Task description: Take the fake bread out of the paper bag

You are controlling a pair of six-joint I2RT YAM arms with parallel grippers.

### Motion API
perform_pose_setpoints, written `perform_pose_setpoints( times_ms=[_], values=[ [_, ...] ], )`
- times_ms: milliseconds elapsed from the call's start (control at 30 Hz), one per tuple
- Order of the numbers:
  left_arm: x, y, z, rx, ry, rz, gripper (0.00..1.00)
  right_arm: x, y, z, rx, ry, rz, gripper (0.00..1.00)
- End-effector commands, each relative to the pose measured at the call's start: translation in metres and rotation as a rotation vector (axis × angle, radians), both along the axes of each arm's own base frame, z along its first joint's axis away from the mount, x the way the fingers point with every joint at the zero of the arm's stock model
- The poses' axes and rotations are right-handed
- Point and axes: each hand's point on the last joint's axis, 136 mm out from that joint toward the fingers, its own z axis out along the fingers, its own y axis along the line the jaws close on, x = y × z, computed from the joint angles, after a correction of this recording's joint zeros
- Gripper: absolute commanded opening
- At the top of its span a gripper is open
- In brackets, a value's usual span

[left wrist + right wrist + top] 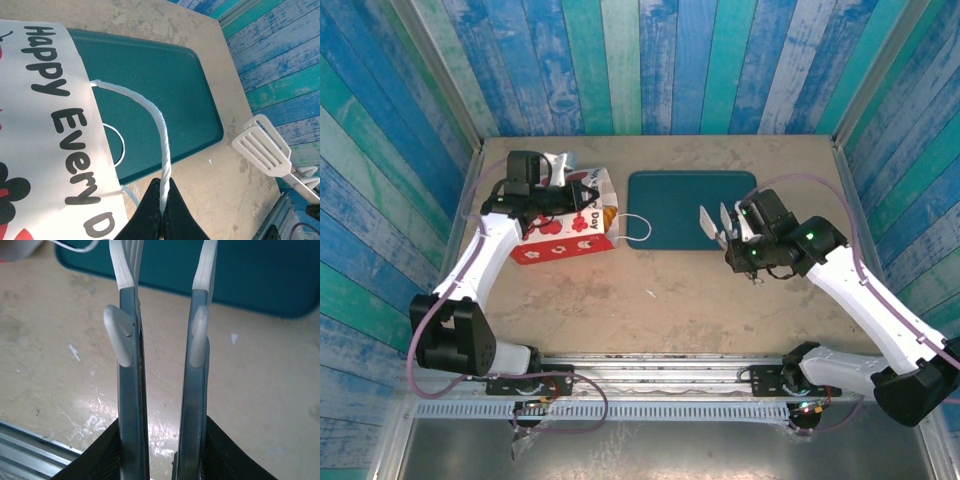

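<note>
Left wrist view puts the left gripper (pixel 163 189) nearest, its black jaws pinched tight on one white cord handle (pixel 150 107) of the paper bag (pixel 50 125), and that thin hold is the first weak point: the twisted cord could slide out of the pinch under any sideways pull, or tear loose where it enters the paper. Past the fingers the bag's white face with its black lettering lies slanted over the table (pixel 220 190), so a lift by one handle alone would likely tilt or drag the whole light bag instead of opening its mouth. Beyond it sits the teal tray (pixel 165 80), just beside the bag; a sudden tip could spill pastries onto the bare table short of it. Farther off, the right gripper (pixel 252 135) hovers over the tray's right end holding tongs with their white tips parted and nothing between them; reaching in, it could crumple the paper or snag the loose second loop. Of the fake bread (pixel 608 213), a golden-orange bit seems to peek from the bag's mouth in the top view; the rest I judge to be inside.
</note>
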Motion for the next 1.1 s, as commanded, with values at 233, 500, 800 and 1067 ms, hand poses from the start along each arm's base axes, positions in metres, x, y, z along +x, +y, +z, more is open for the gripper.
perform_pose_setpoints(
  times_ms=[233, 500, 800, 1067],
  values=[
    [-0.033, 0.012, 0.047, 0.066, -0.164, 0.017, 0.0, 0.029, 0.074, 0.014, 0.19, -0.178, 0.391, 0.39],
    [-0.035, 0.019, 0.048, 0.098, -0.183, 0.047, 0.0, 0.034, 0.121, -0.011, 0.284, -0.098, 0.594, 0.39],
    [-0.022, 0.016, 0.057, 0.051, -0.169, 0.069, 0.0, 0.022, 0.139, -0.047, 0.07, -0.21, 0.835, 0.4],
    [-0.018, 0.013, 0.066, 0.029, -0.187, 0.069, 0.0, 0.052, 0.146, -0.065, -0.219, -0.304, 0.956, 0.42]
  ],
)
